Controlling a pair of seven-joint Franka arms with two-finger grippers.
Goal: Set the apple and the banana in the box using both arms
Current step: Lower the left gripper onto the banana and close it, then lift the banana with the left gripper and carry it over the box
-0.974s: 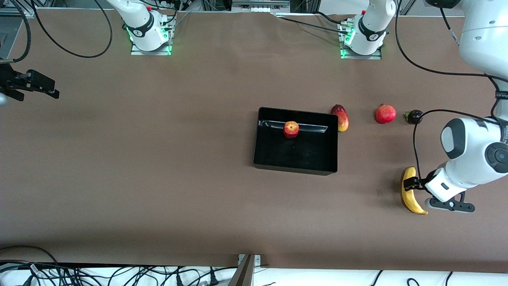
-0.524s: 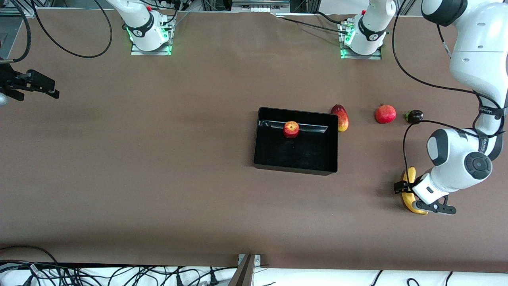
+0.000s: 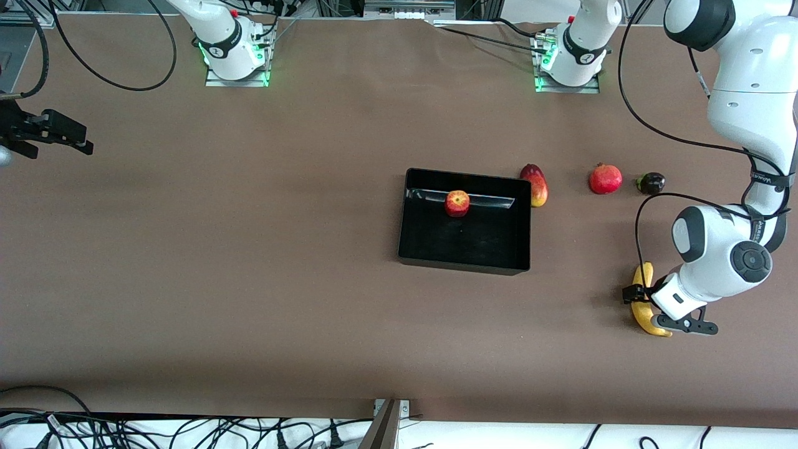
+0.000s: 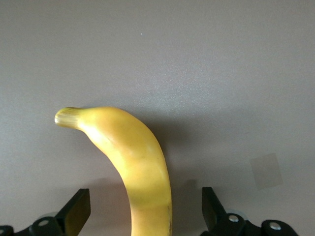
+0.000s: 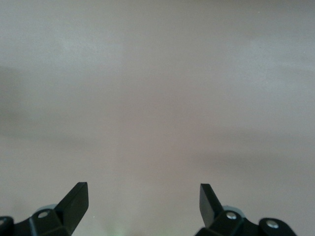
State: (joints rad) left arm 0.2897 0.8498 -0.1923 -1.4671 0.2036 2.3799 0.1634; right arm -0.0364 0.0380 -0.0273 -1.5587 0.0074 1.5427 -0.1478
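Yellow is seen nearest the front camera: the banana [image 3: 642, 304] lies on the brown bench [image 3: 249, 249] toward the left arm's end, and the left end effector [image 3: 641, 305] is set low over its middle, fingers spread wide on either side with clear gaps and nothing gripped, as the left wrist view confirms with the banana [image 4: 132, 167] framed between the two fingers [image 4: 75, 212]. Farther from the camera, the black box [image 3: 464, 259] is found mid-bench, and the apple [image 3: 457, 202] is already seated inside it, close to the wall farthest from the camera. Just beside the box a red-and-yellow oval fruit [image 3: 535, 184] is left untouched, with a round red fruit [image 3: 605, 178] and a small dark fruit [image 3: 651, 183] in line toward the left arm's end. The right end effector [image 3: 47, 132] is held open and waiting over bare bench at the right arm's end. Half the job is judged done; the banana's grasp, carry and release remain.
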